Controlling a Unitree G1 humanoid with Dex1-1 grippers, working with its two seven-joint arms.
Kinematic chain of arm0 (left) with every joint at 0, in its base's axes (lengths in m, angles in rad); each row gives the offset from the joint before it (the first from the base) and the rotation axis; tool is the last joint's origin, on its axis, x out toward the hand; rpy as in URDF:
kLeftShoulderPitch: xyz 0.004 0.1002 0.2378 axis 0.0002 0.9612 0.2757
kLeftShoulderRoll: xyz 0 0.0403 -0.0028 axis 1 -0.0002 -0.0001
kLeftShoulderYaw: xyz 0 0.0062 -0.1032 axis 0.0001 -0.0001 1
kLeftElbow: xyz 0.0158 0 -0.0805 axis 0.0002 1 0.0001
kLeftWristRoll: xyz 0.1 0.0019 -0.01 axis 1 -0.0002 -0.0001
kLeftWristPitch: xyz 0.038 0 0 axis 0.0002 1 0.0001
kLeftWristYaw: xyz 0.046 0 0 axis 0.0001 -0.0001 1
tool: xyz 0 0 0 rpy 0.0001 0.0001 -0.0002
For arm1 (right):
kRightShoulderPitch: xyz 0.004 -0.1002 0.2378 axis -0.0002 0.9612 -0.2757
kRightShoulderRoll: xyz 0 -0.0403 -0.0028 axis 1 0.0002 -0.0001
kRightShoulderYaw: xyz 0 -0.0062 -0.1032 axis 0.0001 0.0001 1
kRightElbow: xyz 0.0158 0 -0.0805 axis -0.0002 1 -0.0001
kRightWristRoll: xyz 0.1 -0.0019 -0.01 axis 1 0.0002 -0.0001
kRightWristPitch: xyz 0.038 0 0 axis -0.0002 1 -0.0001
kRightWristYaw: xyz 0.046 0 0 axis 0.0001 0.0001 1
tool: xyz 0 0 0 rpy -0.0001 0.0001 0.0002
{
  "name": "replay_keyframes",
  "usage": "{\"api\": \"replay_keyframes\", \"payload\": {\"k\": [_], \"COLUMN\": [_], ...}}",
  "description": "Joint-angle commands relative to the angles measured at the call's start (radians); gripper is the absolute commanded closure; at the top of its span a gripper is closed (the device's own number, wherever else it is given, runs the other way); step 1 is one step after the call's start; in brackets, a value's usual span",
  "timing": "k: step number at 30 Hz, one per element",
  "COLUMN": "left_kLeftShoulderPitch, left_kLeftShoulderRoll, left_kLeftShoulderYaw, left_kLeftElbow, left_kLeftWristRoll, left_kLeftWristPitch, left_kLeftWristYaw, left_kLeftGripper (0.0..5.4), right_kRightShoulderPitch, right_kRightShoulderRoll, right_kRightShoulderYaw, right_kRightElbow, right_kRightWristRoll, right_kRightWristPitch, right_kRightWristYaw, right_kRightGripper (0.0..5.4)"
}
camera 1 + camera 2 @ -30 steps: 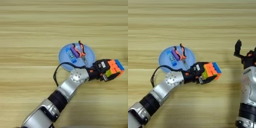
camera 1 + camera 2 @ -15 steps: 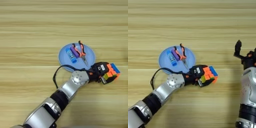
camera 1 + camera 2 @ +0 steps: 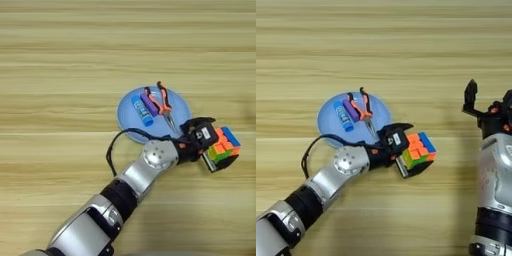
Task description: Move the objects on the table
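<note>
Puzzle cube [image 3: 222, 148] sits released between the left gripper's [image 3: 210, 150] black fingers, on the table [image 3: 60, 60] beside the blue plate [image 3: 127, 117]; drawing the gripper back seems next. Right eye view: right gripper [image 3: 472, 100] idles far right, fingers spread open; pliers [image 3: 362, 106] lie plated.

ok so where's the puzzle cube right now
The puzzle cube sits between the left gripper's open fingers, just right of the light-blue plate holding the pliers, near the table's middle.

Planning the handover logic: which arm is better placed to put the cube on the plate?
Left. Its gripper has just let go of the cube right beside the plate; the right gripper is far off, empty.
</note>
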Motion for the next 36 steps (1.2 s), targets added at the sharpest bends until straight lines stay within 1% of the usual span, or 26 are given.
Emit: {"api": "replay_keyframes", "payload": {"k": [1, 9, 12, 14, 19, 22, 27, 30, 32, 36], "left_kLeftShoulderPitch": [0.058, 0.087, 0.092, 0.101, 0.116, 0.126, 0.138, 0.142, 0.145, 0.149], "left_kLeftShoulderRoll": [-0.049, -0.019, -0.008, 0.004, 0.041, 0.061, 0.086, 0.103, 0.119, 0.138], "left_kLeftShoulderYaw": [0.005, 0.028, 0.044, 0.057, 0.110, 0.148, 0.207, 0.242, 0.277, 0.329], "left_kLeftElbow": [-0.059, -0.145, -0.170, -0.206, -0.295, -0.337, -0.396, -0.419, -0.432, -0.437], "left_kLeftWristRoll": [0.000, -0.012, -0.018, -0.024, -0.045, -0.061, -0.075, -0.086, -0.097, -0.100], "left_kLeftWristPitch": [0.007, 0.031, 0.038, 0.045, 0.071, 0.088, 0.113, 0.124, 0.129, 0.129], "left_kLeftWristYaw": [-0.005, -0.009, -0.009, -0.009, -0.001, 0.004, 0.006, 0.011, 0.017, 0.039], "left_kLeftGripper": [0.03, 0.03, 0.03, 0.03, 0.03, 0.03, 0.03, 0.03, 0.03, 0.03], "right_kRightShoulderPitch": [-0.001, 0.002, 0.005, 0.009, 0.026, 0.032, 0.035, 0.032, 0.027, 0.021], "right_kRightShoulderRoll": [0.005, 0.005, 0.010, 0.011, 0.004, 0.001, -0.010, -0.022, -0.031, -0.038], "right_kRightShoulderYaw": [0.018, 0.046, 0.062, 0.073, 0.133, 0.165, 0.207, 0.226, 0.239, 0.246], "right_kRightElbow": [-0.006, -0.011, -0.021, -0.032, -0.071, -0.086, -0.116, -0.130, -0.147, -0.168], "right_kRightWristRoll": [-0.005, -0.011, -0.016, -0.019, -0.066, -0.084, -0.112, -0.128, -0.133, -0.136], "right_kRightWristPitch": [-0.008, -0.009, -0.007, -0.004, -0.005, 0.005, 0.029, 0.050, 0.076, 0.105], "right_kRightWristYaw": [0.000, 0.003, 0.003, 0.002, 0.009, 0.017, 0.034, 0.042, 0.050, 0.060], "right_kRightGripper": [0.00, 0.00, 0.00, 0.00, 0.00, 0.00, 0.00, 0.00, 0.00, 0.00]}}
